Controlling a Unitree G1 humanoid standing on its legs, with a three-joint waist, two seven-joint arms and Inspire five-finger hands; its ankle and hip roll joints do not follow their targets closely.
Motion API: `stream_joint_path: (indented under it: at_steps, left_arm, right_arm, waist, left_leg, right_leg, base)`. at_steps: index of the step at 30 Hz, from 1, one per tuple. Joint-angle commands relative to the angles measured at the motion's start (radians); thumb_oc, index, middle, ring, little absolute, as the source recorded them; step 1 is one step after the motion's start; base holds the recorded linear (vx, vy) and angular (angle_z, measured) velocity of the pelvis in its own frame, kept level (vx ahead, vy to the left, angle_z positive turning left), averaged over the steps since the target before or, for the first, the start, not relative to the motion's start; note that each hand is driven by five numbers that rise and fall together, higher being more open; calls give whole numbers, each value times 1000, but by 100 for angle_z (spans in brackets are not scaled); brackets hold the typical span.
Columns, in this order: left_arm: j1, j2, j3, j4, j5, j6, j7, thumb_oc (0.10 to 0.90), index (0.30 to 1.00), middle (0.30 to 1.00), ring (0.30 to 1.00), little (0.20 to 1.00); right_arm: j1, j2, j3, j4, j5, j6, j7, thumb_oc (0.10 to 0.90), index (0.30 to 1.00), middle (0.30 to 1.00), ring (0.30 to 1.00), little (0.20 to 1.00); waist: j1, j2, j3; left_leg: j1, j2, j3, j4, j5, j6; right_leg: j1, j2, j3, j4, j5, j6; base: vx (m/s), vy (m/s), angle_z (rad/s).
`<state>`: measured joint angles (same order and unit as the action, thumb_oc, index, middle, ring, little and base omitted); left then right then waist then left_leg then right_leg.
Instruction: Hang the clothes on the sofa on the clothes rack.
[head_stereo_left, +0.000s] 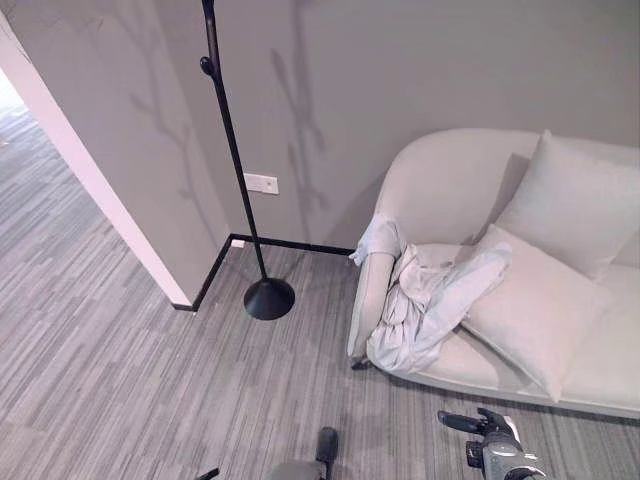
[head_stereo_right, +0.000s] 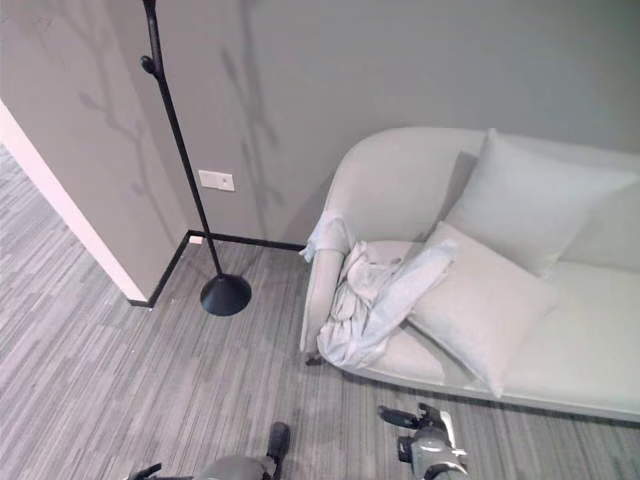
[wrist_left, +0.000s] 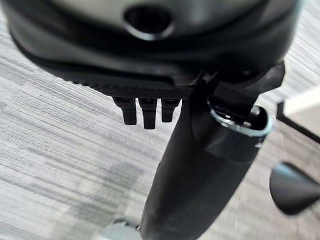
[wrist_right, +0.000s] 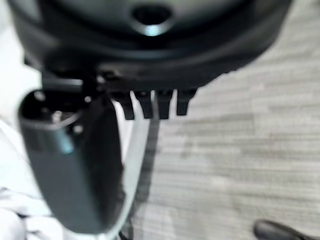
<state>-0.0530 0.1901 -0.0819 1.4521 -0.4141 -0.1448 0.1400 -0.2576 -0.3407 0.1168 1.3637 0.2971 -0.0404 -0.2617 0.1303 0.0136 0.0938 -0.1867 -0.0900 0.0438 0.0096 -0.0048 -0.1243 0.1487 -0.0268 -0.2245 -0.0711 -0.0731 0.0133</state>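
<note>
A pale grey garment (head_stereo_left: 430, 300) lies crumpled over the near armrest and seat of the light sofa (head_stereo_left: 450, 180), one end hanging over the arm. The black clothes rack (head_stereo_left: 232, 150) stands left of the sofa by the wall corner, on a round base (head_stereo_left: 268, 298). My right hand (head_stereo_left: 488, 438) is low in front of the sofa, open, fingers straight and holding nothing, well short of the garment. Further left, my left hand (head_stereo_left: 327, 447) hangs above the carpet. In its wrist view the left hand (wrist_left: 150, 60) is open and empty, with the rack base (wrist_left: 292, 187) beyond it.
Two large pale cushions (head_stereo_left: 575, 200) (head_stereo_left: 535, 305) rest on the sofa to the right of the garment. A wall socket (head_stereo_left: 261, 183) sits behind the rack pole. A protruding wall corner (head_stereo_left: 180, 290) stands at the left, with striped grey carpet (head_stereo_left: 120, 380) in front of it.
</note>
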Motion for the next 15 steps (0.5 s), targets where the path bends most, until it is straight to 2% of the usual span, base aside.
stream_joint_path:
  at_steps: [1,9,10,11,12,13,14,15]
  left_arm:
    - [-39,4,-30,18,-12,-17,-9,800,900,900,900,900]
    - [-39,4,-30,18,-12,-17,-9,800,900,900,900,900]
    - [-98,70,-71,-12,65,-14,-10,800,900,900,900,900]
    - [-101,78,-80,-10,76,-7,-12,800,900,900,900,900]
    - [-103,80,-84,10,113,-4,-10,800,900,900,900,900]
    - [-104,85,-77,16,115,-10,-1,800,900,900,900,900]
    - [-101,98,-70,16,120,-15,8,800,900,900,900,900]
    - [-102,105,-69,18,124,-17,12,800,900,900,900,900]
  right_arm:
    - [-26,-10,3,-27,35,-40,-17,800,900,900,900,900]
    - [-26,-10,3,-27,35,-40,-17,800,900,900,900,900]
    - [-96,-37,-4,5,74,-41,25,800,900,900,900,900]
    - [-99,-27,-10,25,94,-37,32,800,900,900,900,900]
    - [-83,-22,-41,67,139,-25,47,800,900,900,900,900]
    - [-67,-18,-58,67,157,-23,53,800,900,900,900,900]
    - [-45,-19,-91,73,180,-25,52,800,900,900,900,900]
    - [-36,-21,-107,84,191,-25,53,800,900,900,900,900]
  waist:
    - [18,-38,-28]
    - [18,-38,-28]
    - [11,-38,7]
    - [20,-34,6]
    - [39,-59,-6]
    - [32,-69,-7]
    - [31,-83,-15]
    - [31,-93,-18]
  left_leg:
    - [93,26,-33,-33,75,116]
    - [93,26,-33,-33,75,116]
    - [241,59,9,-74,13,176]
    - [272,62,11,-88,-1,182]
    - [306,81,-9,-97,-53,135]
    - [327,89,-33,-97,-75,118]
    - [354,117,-51,-97,-97,91]
    - [363,129,-59,-97,-103,81]
  right_leg:
    - [26,7,11,-10,-3,43]
    - [26,7,11,-10,-3,43]
    - [-177,-84,-69,550,55,146]
    - [-207,-147,-119,586,64,141]
    - [-175,-300,-143,193,152,153]
    - [-189,-353,-77,99,252,192]
    - [-189,-436,-38,65,370,230]
    - [-180,-456,-13,68,411,239]
  base:
    - [1,0,38]
    - [46,31,4]
    - [481,265,-30]
    - [818,-107,-57]
    - [609,-504,-21]
    - [756,-806,121]
    - [514,-555,174]
    - [640,-766,86]
